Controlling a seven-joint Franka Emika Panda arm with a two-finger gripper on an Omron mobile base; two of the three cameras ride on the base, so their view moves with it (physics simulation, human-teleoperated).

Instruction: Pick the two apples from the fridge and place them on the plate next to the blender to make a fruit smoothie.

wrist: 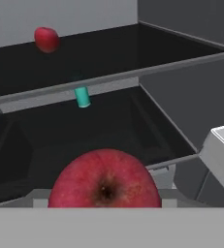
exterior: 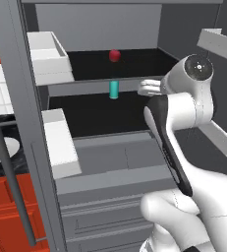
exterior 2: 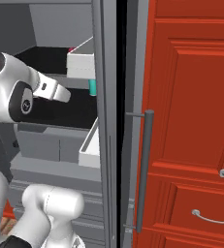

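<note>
The pincer's finger tips are hidden, so whether they stand apart or clamped I cannot tell, though in the hand view one apple sits large and close right at the bottom, in front of the lower black shelf. Beyond it the second apple rests on the upper shelf of the open fridge, with a teal cylinder standing just below. Pale door bins line the fridge door, and red cabinets flank it at right.
</note>
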